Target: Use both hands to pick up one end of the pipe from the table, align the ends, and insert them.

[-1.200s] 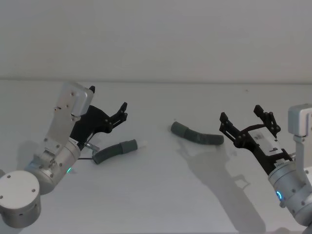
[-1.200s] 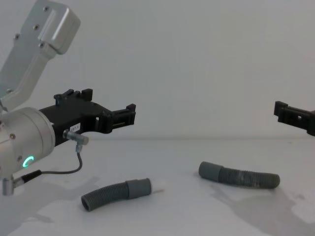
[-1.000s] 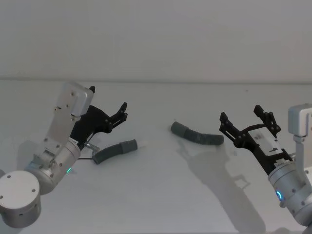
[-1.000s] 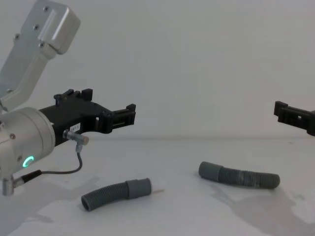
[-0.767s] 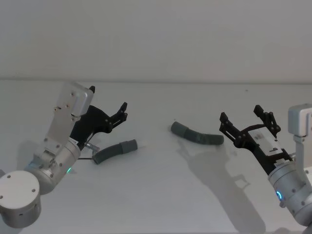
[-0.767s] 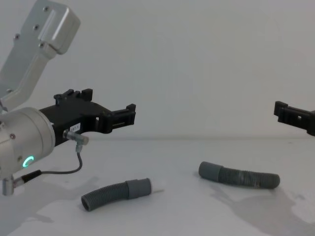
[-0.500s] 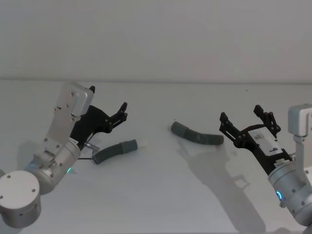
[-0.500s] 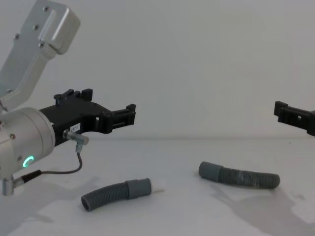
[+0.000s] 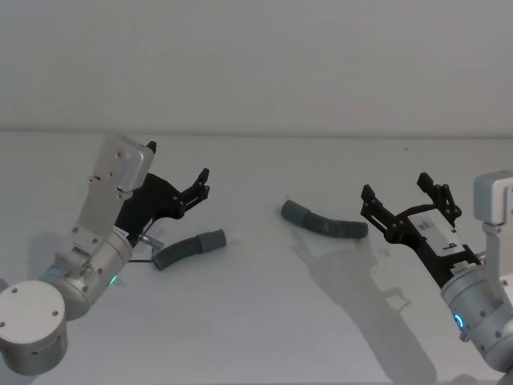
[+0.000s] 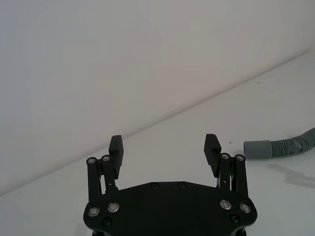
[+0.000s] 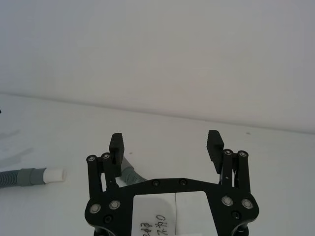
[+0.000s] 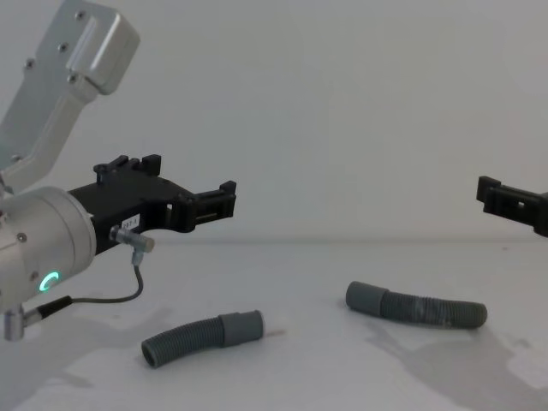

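Head view, left gripper (image 9: 178,164): fingers spread wide and empty, held over the table (image 9: 264,313) just behind the white-tipped piece (image 9: 188,247). It looks staged for a drop onto that piece.
Head view, right gripper (image 9: 395,186): jaws likewise apart, nothing in them, just beside the corrugated tail of the plain-cuffed piece (image 9: 329,225) on its outer side.
Head view, pieces: both lie flat on the table, well apart, with cuffs turned inward toward each other. Each arm can probably take the piece on its own side and bring the ends together in the middle.
Left wrist view, aim: the open fingers frame bare table, with the plain cuff farther off to one side. The wrist likely has to pitch down before any grasp.
Right wrist view, aim: the plain-cuffed piece runs in beneath the finger bases, close under the palm. The white tip lies farther off, pointing toward it.
Chest view, height: both grippers hang clear above the table, and neither touches a piece.
Stage: judging by this, the pickup is not yet begun, so alignment and insertion remain.
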